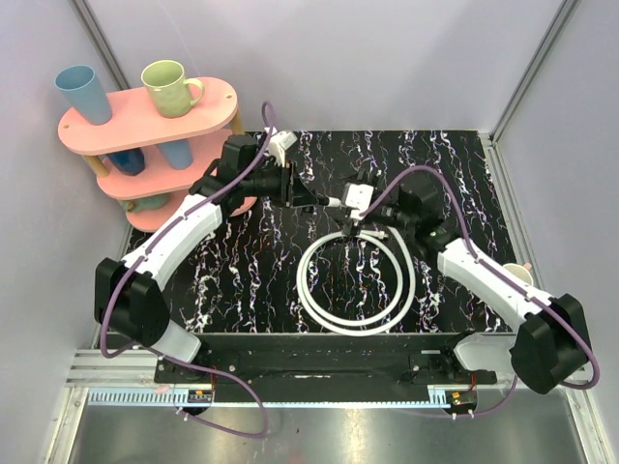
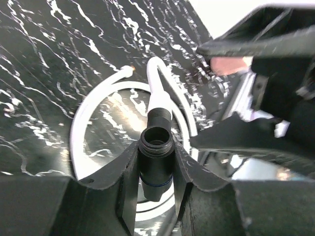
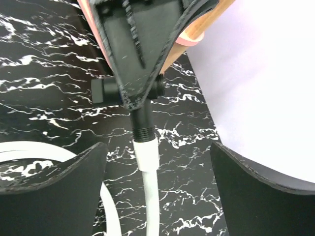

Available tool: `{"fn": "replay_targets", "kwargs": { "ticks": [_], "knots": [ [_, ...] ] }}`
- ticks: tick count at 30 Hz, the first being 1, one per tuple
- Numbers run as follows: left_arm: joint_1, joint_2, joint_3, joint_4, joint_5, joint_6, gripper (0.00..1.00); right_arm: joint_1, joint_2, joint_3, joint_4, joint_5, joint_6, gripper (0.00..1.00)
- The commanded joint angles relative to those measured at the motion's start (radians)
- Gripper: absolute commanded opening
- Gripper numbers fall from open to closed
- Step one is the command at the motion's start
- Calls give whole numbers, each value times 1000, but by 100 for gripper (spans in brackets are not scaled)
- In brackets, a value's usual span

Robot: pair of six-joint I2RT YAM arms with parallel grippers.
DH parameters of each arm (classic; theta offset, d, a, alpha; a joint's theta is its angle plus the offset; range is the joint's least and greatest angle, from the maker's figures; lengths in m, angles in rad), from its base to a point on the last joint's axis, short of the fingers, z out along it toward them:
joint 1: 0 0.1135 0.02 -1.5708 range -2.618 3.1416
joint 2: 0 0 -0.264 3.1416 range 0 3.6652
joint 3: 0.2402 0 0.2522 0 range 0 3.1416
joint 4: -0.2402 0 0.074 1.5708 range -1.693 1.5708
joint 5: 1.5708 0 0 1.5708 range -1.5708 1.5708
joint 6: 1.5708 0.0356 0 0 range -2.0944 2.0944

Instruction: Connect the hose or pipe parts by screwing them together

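A white hose lies coiled on the black marbled table, one end rising to the grippers. My left gripper is shut on a black threaded pipe fitting, held between its fingers. In the right wrist view the fitting's threaded end meets the hose's white collar; how far it is screwed in I cannot tell. My right gripper stands open, its fingers wide on both sides of the hose without touching it. The loose other hose end rests on the table.
A pink three-tier rack at the back left carries a blue cup and a green mug, close behind my left arm. Grey walls close in the table on three sides. A pale cup sits by the right arm.
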Motion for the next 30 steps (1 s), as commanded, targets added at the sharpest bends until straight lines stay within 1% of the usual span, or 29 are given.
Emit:
{"fn": "replay_targets", "kwargs": {
  "ticks": [1,2,4,8,11,12,15,16,18,19,20,21,22,23,25,26,27,28,29,30],
  "knots": [
    [1,-7,108,-10,55,-386,0,60,-8,-113,273,247,-131,92],
    [3,-16,107,-11,26,-419,0,71,-10,-130,313,276,-149,92],
    [9,-31,107,-6,11,-489,0,95,-16,-153,336,319,-176,91],
    [17,-28,113,-23,23,-558,0,121,2,-141,361,364,-208,88],
    [18,-22,108,-43,34,-584,0,135,28,-118,358,367,-229,80],
    [18,-24,105,-46,34,-595,0,140,42,-111,361,370,-235,73],
    [24,-31,96,-57,27,-609,0,148,64,-111,376,375,-243,64],
    [27,-34,91,-57,27,-614,0,148,67,-113,381,376,-242,58],
    [35,-41,88,-52,35,-626,0,149,73,-117,389,372,-246,51],
    [38,-41,91,-52,37,-626,0,151,73,-119,392,370,-245,33],
    [40,-41,93,-52,38,-624,0,151,73,-121,398,367,-245,19],
    [40,-39,96,-57,40,-597,0,151,73,-114,390,350,-245,6],
    [40,-36,107,-60,44,-577,0,152,70,-105,369,335,-248,0],
    [38,-30,111,-60,56,-551,0,152,68,-90,291,317,-248,0],
    [32,-34,127,-60,54,-407,0,152,71,-32,206,258,-248,0],
    [17,-54,124,-60,23,-337,0,152,73,-9,116,237,-237,0],
    [6,-71,116,-59,9,-186,0,151,76,49,64,188,-216,0],
    [-11,-86,90,-48,4,-88,0,145,81,82,-40,162,-214,0],
    [-38,-123,73,-42,3,2,0,140,96,141,-85,131,-208,0],
    [-49,-140,32,-31,12,158,0,132,105,171,-128,59,-200,0]
  ]
}}
